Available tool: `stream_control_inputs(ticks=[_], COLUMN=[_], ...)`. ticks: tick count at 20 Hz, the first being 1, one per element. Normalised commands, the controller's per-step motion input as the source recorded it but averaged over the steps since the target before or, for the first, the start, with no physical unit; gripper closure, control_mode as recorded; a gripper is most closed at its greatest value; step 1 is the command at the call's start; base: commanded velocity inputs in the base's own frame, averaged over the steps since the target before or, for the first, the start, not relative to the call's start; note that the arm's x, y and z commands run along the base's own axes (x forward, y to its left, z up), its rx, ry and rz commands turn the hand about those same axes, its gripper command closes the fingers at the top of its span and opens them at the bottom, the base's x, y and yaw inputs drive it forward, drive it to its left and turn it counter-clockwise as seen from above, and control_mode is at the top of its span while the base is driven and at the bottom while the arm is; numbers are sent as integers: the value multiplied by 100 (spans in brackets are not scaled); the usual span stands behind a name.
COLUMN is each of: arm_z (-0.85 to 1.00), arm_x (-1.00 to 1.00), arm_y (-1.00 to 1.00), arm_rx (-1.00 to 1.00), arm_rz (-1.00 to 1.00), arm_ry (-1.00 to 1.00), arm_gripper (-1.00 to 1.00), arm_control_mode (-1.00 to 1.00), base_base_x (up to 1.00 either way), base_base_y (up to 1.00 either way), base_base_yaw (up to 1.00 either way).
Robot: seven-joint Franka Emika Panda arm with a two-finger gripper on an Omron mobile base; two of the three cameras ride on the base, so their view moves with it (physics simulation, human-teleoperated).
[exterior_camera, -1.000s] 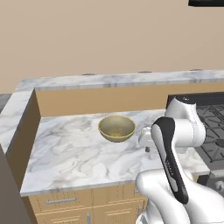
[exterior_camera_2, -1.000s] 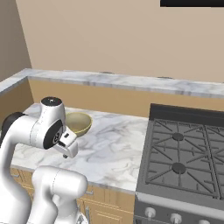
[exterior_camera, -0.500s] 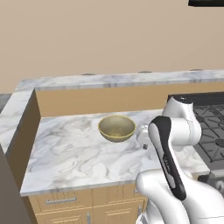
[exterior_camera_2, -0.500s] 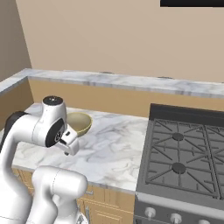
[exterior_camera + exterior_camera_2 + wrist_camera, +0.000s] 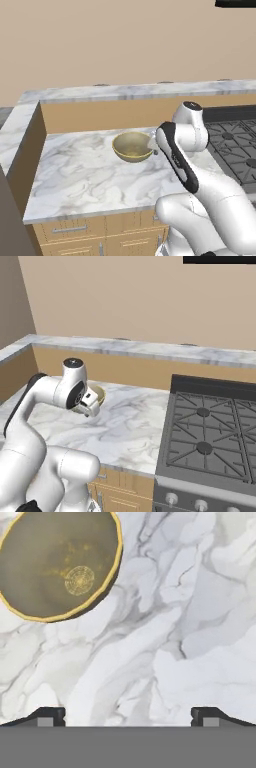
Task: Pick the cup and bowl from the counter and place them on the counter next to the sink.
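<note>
From where I stand, the bowl [image 5: 132, 146] sits upright on the counter [image 5: 80, 170], a wide olive-tan dish with a brighter yellow rim, roughly in the middle of the marble stretch and closer to the raised back ledge [image 5: 150, 91] than to the front edge. The white arm bends over from the stove [image 5: 215, 431] side, and its wrist hangs just beside the bowl's right rim. From the right-hand camera the bowl [image 5: 95, 396] is half hidden behind that wrist, with only a slice of its rim and inside showing.

Looking down along the hand, the gripper [image 5: 128, 714] points at bare marble, not at the bowl. Its two dark fingertips [image 5: 50, 716] stand far apart at the bottom of that view, so the jaws are spread wide with nothing between them. The bowl [image 5: 60, 562] lies up and to the left in that view, off the line between the fingers, with veined stone [image 5: 190, 642] separating it from the tips. A faint round pattern marks the bottom of the bowl's inside.

The black gas stove lies to the right of the marble, well apart from the bowl. Light wooden cabinets [image 5: 90, 235] run under the counter's front edge.
</note>
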Motion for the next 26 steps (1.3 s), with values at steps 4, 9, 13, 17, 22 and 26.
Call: stream_control_inputs(ticks=[4, 9, 13, 17, 22, 26], arm_z=[0, 0, 0, 0, -8, -18], arm_x=[95, 64, 35, 0, 0, 0], arm_y=[-11, -20, -5, 0, -2, -7], arm_rx=[0, 0, 0, 0, 6, 11], arm_rz=[3, 2, 7, 9, 3, 0], arm_ry=[0, 0, 0, -3, -16, -21], arm_gripper=[-100, -100, -100, -100, -100, -100], arm_control_mode=[-100, -100, -100, -100, -100, -100], base_base_x=[0, 0, 0, 0, 0, 0], base_base_y=[0, 0, 0, 0, 0, 0], base_base_yaw=[0, 0, 0, 0, 0, 0])
